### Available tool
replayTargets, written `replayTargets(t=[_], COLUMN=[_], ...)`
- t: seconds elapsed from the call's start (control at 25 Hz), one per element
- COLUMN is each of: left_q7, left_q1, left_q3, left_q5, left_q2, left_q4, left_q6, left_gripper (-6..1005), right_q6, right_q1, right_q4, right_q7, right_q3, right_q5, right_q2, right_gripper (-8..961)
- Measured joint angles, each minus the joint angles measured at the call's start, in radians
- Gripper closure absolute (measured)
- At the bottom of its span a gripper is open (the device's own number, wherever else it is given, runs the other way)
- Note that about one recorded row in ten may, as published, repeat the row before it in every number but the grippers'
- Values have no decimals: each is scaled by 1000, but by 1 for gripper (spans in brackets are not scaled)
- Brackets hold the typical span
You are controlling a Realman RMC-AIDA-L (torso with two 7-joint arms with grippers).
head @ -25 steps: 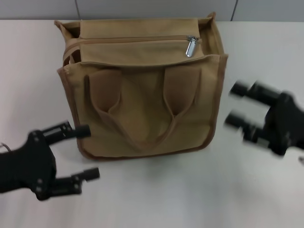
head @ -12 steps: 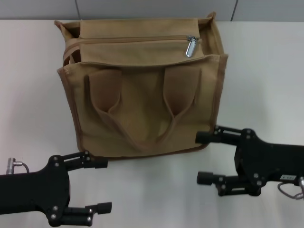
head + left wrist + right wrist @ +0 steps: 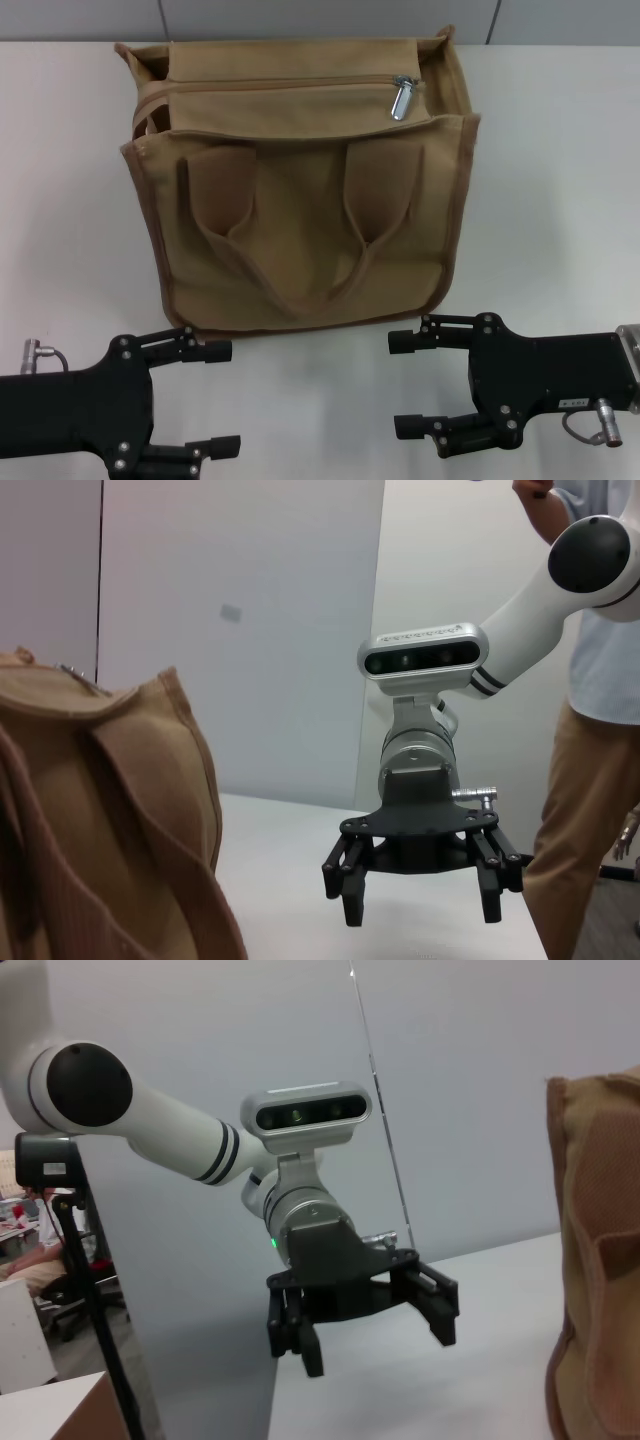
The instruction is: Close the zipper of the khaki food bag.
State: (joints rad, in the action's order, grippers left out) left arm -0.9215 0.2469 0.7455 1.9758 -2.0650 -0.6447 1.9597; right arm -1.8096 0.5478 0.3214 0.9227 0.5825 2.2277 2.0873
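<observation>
The khaki food bag [image 3: 300, 230] stands upright at the middle back of the white table, handles hanging down its front. Its zipper [image 3: 280, 86] runs across the top panel, with the silver pull tab [image 3: 403, 98] at the right end. My left gripper [image 3: 222, 398] is open, low on the left, in front of the bag's lower left corner and apart from it. My right gripper [image 3: 400, 385] is open too, in front of the lower right corner. The left wrist view shows the bag [image 3: 90, 810] and the right gripper [image 3: 420, 912]; the right wrist view shows the bag [image 3: 600, 1260] and the left gripper [image 3: 378, 1350].
The white table [image 3: 560, 180] extends on both sides of the bag, with a grey wall behind. A person [image 3: 590, 780] stands beyond the right arm. A black stand [image 3: 95, 1320] is behind the left arm.
Both arms have drawn back toward the near table edge. The right gripper swung from beside the bag's right side to in front of it; the bag and pull tab have not moved.
</observation>
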Motion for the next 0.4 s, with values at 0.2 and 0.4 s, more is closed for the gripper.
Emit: replayTargets(t=[0.2,0.4], left_q7=[1,1], left_q1=[3,5], left_q3=[0,0], left_q5=[46,51], left_q2=[-4,-4], left_q4=[12,32], left_q6=[-25,-26], left_gripper=[164,165], right_q6=[4,5], right_q1=[-3,-3], right_q4=[-16,-32], right_q7=[-41,-63], right_q3=[-7,-7], right_q5=[-12,-17], right_q2=[0,0], right_gripper=[147,147])
